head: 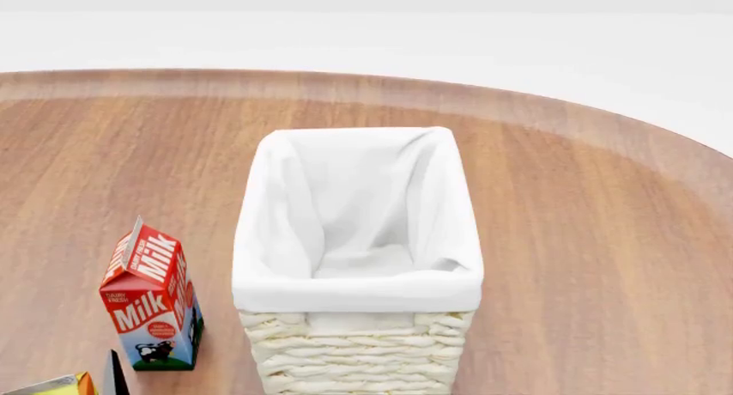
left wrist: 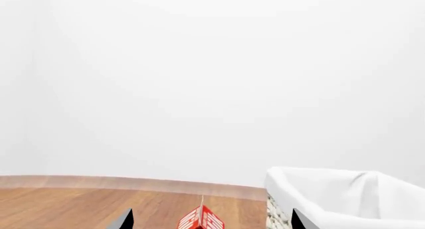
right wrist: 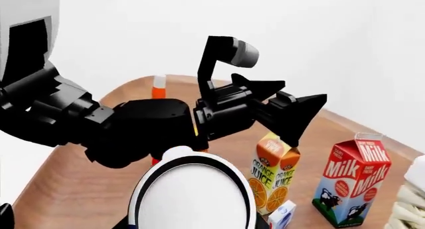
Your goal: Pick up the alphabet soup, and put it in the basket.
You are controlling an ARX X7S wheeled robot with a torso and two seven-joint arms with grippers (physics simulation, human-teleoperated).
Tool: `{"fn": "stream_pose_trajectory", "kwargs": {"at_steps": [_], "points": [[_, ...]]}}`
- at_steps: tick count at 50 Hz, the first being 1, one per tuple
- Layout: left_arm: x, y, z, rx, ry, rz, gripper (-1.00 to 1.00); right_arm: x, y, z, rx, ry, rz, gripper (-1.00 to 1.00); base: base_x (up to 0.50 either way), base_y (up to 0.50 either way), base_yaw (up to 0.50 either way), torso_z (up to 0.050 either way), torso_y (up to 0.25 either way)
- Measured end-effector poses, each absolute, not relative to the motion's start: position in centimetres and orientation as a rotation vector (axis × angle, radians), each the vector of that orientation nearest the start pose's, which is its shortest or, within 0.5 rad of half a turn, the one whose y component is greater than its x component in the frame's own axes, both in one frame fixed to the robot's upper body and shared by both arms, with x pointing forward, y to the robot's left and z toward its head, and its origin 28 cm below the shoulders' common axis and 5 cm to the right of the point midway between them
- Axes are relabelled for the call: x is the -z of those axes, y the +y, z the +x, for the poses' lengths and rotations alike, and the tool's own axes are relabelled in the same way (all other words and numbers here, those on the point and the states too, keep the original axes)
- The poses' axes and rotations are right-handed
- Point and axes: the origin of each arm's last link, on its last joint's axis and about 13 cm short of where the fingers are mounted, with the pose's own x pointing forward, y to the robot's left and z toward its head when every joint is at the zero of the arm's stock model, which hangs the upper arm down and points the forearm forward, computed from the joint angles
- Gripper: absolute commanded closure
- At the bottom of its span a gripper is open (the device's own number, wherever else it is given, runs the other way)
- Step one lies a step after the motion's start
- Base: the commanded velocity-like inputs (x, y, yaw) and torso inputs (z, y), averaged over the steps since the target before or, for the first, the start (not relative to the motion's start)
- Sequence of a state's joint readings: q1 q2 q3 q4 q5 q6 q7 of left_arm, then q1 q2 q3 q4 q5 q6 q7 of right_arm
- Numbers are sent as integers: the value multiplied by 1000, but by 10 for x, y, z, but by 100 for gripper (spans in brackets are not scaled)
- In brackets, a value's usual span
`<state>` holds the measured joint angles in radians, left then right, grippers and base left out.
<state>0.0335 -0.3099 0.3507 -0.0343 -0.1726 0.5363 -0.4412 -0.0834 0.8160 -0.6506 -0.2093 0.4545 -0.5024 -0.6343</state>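
While the basket [head: 357, 266] stands upright mid-desk [head: 596, 240] in the head view, long side running away from the robot, its white lining shows nothing inside. Milk carton [head: 151, 302] upright just beside the basket's left wall, apart from it. Yellow-orange carton corner [head: 55, 385] at the frame's lower left. Right wrist view: orange juice carton [right wrist: 273, 171] and milk carton stand side by side, both upright; left arm [right wrist: 133, 122] crosses in front, left gripper [right wrist: 292, 114] above the juice carton, fingers' spread cannot be told. Alphabet soup not identifiable in any view. Left wrist view shows two dark finger tips set wide apart. Right gripper's finger tips in sight at the bottom edge of the right wrist view.
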Motion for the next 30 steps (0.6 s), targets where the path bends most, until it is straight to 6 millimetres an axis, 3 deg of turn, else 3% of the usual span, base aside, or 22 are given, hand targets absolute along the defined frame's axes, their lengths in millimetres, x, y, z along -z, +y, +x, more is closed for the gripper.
{"fn": "stream_pose_trajectory", "kwargs": {"at_steps": [30], "points": [[-25, 211, 193, -77, -376, -43, -100, -62, -157, 162, -1106, -257, -18, 100, 0, 0, 0, 0, 0]]}}
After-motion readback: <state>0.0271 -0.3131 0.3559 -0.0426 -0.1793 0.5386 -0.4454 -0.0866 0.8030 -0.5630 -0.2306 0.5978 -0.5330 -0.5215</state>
